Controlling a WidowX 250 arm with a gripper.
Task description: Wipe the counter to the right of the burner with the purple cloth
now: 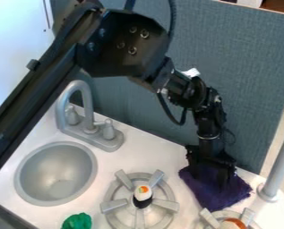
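Note:
The black gripper (210, 175) hangs low over the right part of the counter, pointing down at a dark purple cloth (206, 197). Its two fingers stand apart, with some of the cloth showing between them; whether they press into it I cannot tell. Laid out flat, the cloth lies on the white counter near the back panel, right of the left stove burner. A small sushi-like toy (143, 193), white with an orange top and a black lower part, is at the middle of that burner.
Left of the burner (115, 205) are a grey sink (25, 176) and faucet (89, 127). A green object (77, 221) sits at the bottom edge. A second burner (209, 218) holds an orange-brown and white item (233, 223). A grey post (278, 167) stands at right, a blue-grey panel (243, 58) behind.

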